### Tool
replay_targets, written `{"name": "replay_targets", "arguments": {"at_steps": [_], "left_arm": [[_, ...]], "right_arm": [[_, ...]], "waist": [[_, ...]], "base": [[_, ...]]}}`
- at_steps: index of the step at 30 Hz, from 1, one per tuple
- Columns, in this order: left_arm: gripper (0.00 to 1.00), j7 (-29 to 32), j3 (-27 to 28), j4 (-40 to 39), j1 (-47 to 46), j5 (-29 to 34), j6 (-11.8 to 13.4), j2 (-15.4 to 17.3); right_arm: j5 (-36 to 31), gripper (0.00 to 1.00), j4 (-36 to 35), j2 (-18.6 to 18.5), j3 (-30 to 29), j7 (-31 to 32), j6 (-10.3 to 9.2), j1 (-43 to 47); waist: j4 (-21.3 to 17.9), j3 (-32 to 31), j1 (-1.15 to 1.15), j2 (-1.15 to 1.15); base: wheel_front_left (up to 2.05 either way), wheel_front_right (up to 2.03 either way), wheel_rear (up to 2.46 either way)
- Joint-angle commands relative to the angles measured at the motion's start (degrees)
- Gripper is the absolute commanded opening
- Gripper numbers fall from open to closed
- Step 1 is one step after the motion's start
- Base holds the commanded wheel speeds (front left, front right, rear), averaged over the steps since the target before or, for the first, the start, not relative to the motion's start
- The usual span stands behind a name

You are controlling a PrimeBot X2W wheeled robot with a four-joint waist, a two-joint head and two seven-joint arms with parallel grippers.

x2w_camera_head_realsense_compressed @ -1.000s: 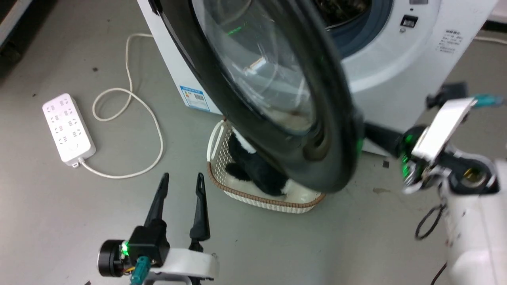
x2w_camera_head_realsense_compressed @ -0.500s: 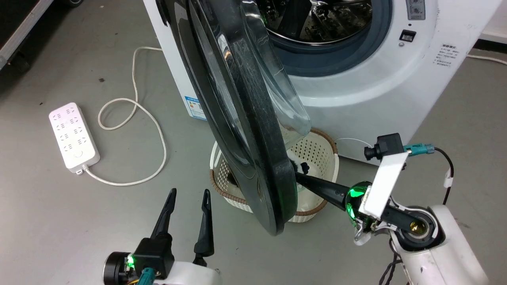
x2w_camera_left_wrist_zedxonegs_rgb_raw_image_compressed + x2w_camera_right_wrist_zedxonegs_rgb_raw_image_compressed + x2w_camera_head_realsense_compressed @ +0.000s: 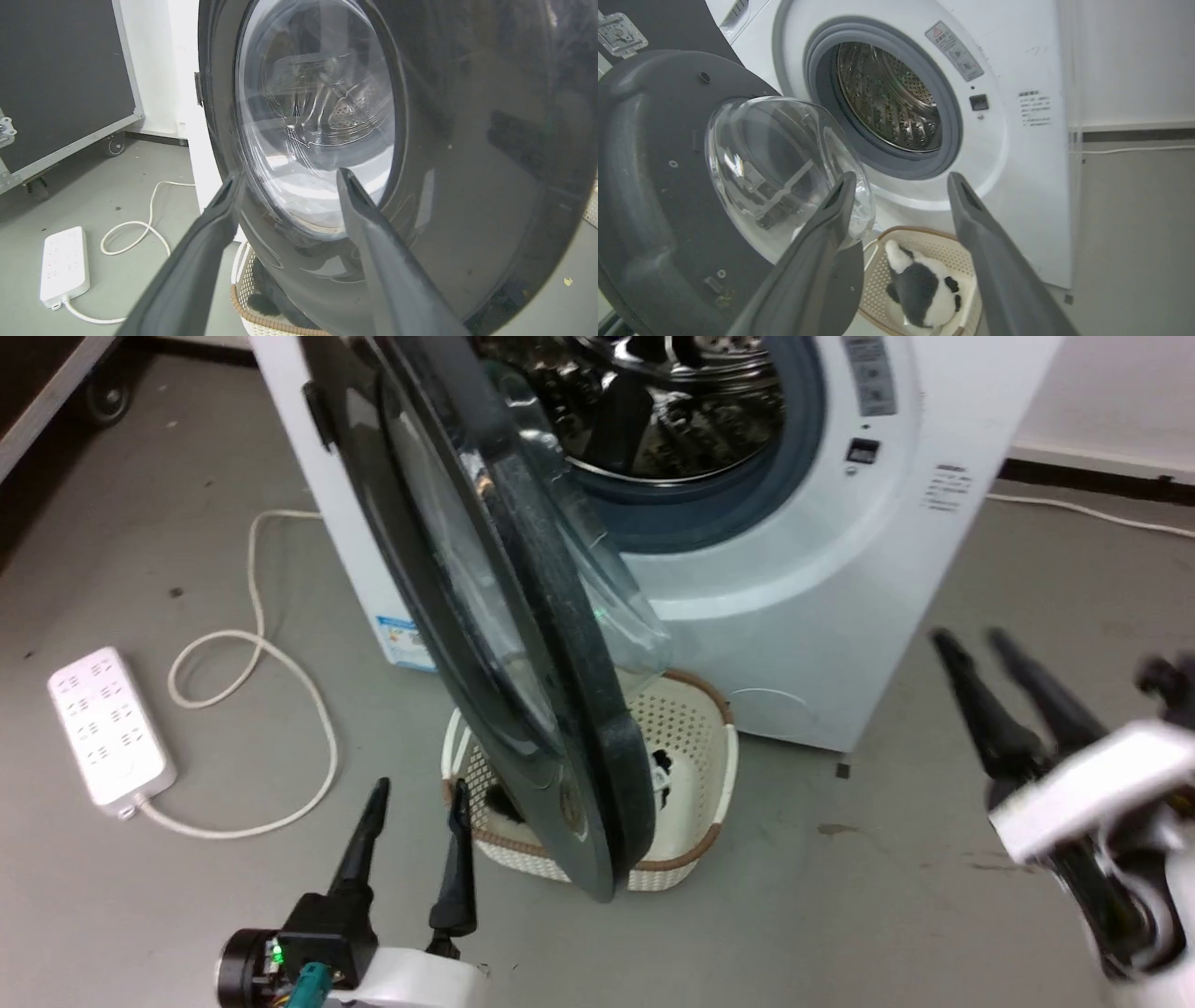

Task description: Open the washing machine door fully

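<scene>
The washing machine point(image 3: 840, 607) stands ahead with its steel drum point(image 3: 672, 401) exposed. Its glossy black washing machine door point(image 3: 439, 579) is swung out, nearly edge-on to the head view, with the clear glass bowl point(image 3: 621, 607) bulging toward the drum. My left gripper point(image 3: 417, 793) is open, low on the door's outer side, apart from it. The left wrist view faces the door's outer face point(image 3: 467, 163) with my left gripper point(image 3: 288, 177) open. My right gripper point(image 3: 969, 639) is open and blurred, well right of the door. From the right wrist, my right gripper point(image 3: 901, 179) frames the door's inner side point(image 3: 644, 186) and the drum point(image 3: 887, 93).
A cream basket point(image 3: 726, 775) with a black-and-white plush toy point(image 3: 920, 284) sits on the floor under the door's lower edge. A white power strip point(image 3: 107, 728) and its looped cable point(image 3: 299, 709) lie to the left. A black wheeled case point(image 3: 60, 84) stands further left.
The door swung further out, from showing its face to nearly edge-on. My right gripper left the door's inner edge and drew back to the right. The head camera shifted.
</scene>
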Motion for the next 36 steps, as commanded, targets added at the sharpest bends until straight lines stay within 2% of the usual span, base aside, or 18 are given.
{"name": "replay_targets", "arguments": {"at_steps": [1, 3, 7, 10, 14, 16, 18, 28, 29, 30, 31, 36], "left_arm": [[1.00, -0.3, 0.7, 0.1, 0.3, -0.1, -0.1, 0.1], [1.00, -0.3, 1.4, 0.0, 0.4, -0.1, -0.3, 0.1], [1.00, -0.3, 2.7, -0.4, 0.9, 0.1, -0.6, 0.1], [1.00, -0.3, 3.2, -0.4, 1.3, 0.4, -1.3, 0.1], [1.00, -0.3, 3.4, 0.2, 1.7, 0.9, -2.0, 0.1], [1.00, -0.3, 3.5, 0.7, 1.9, 1.3, -2.1, 0.1], [1.00, -0.3, 3.5, 1.1, 2.0, 1.4, -2.3, 0.1], [1.00, -0.3, 3.6, 1.3, 1.7, 2.4, -2.1, 0.1], [0.76, -0.3, 3.6, 1.2, 1.6, 2.5, -1.9, 0.1], [0.76, -0.3, 3.6, 1.2, 1.6, 2.5, -1.9, 0.1], [0.00, -0.3, 3.4, 1.3, 1.5, 2.7, -1.9, 0.1], [0.00, -0.3, 3.4, 0.6, 1.4, 2.7, -2.1, 0.1]], "right_arm": [[-4.4, 1.00, -0.8, -1.7, 0.4, -4.4, 0.06, 2.5], [-11.8, 1.00, -1.4, -3.5, 0.2, -11.2, 0.06, 4.9], [-23.1, 1.00, -2.5, -2.6, -1.8, -20.4, 0.06, 9.4], [-30.3, 1.00, -3.9, 0.6, -4.2, -23.2, 0.06, 12.7], [-39.5, 1.00, -6.1, 7.3, -7.3, -24.4, 0.06, 18.3], [-41.1, 1.00, -7.0, 10.2, -8.2, -24.6, 0.06, 20.4], [-42.5, 1.00, -8.0, 11.5, -8.0, -24.6, 0.06, 21.6], [-44.0, 1.00, -9.2, 13.2, -7.7, -24.6, 0.06, 22.6], [-43.9, 1.00, -9.3, 13.2, -7.7, -24.7, 0.06, 22.5], [-43.9, 1.00, -9.3, 13.2, -7.7, -24.7, 0.06, 22.5], [-42.9, 1.00, -9.3, 13.2, -7.8, -24.7, 0.06, 22.2], [-41.7, 1.00, -9.4, 13.3, -7.6, -24.7, 0.06, 21.9]], "waist": [[-1.3, -0.8, 0.00, 0.00], [-2.3, -1.3, 0.00, 0.00], [-3.9, -1.7, 0.00, 0.00], [-4.8, -1.9, 0.00, 0.00], [-5.2, -1.8, 0.00, 0.00], [-5.7, -1.7, 0.00, 0.00], [-6.0, -1.5, 0.00, 0.00], [-6.7, -1.1, 0.00, 0.00], [-6.8, -1.1, 0.00, 0.00], [-6.8, -1.1, 0.00, 0.00], [-6.9, -0.9, 0.00, 0.00], [-7.2, -0.8, 0.00, 0.00]], "base": [[0.00, 0.00, 0.00], [0.00, 0.00, 0.00], [0.00, 0.00, 0.00], [0.00, 0.00, 0.00], [0.00, 0.00, 0.00], [0.00, 0.00, 0.00], [0.00, 0.00, 0.00], [0.00, 0.00, 0.00], [0.00, 0.00, 0.00], [0.00, 0.00, 0.00], [0.00, 0.00, 0.00], [0.00, 0.00, 0.00]]}}
